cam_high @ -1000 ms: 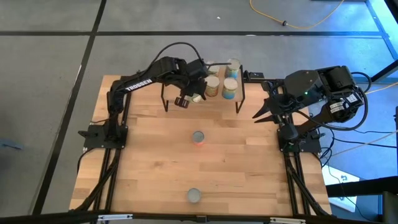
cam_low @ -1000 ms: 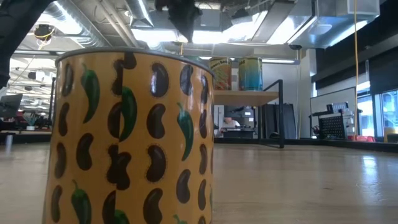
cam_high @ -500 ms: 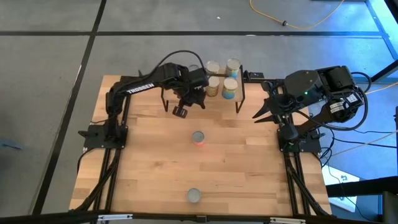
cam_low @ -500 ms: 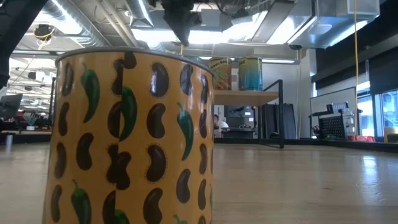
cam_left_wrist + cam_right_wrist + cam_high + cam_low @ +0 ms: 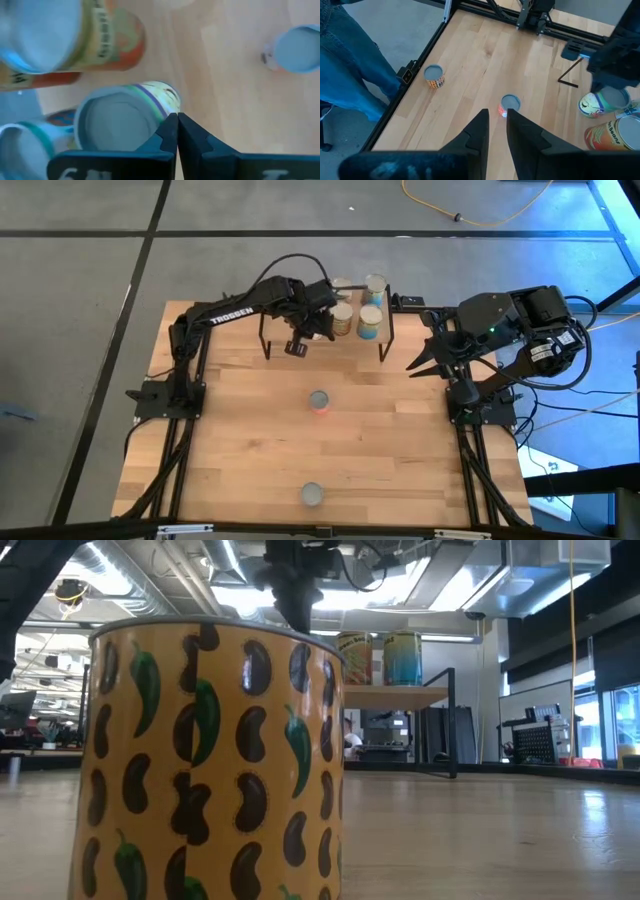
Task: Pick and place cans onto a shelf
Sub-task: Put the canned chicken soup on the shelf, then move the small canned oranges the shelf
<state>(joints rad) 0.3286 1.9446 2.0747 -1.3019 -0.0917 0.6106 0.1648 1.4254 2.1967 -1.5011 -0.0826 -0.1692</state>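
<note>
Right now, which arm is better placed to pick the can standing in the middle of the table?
Probably left. The left gripper, shut and empty, hovers at the shelf edge, nearer the middle can. The right gripper waits at the table's side.

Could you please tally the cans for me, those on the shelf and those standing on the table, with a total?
shelf cans: 6
table cans: 2
Total: 8

Bean can (image 5: 210, 760): glossy printed label, metal rim. Table (image 5: 250, 440): smooth light wood planks. Shelf (image 5: 385, 335): thin black metal legs.
</note>
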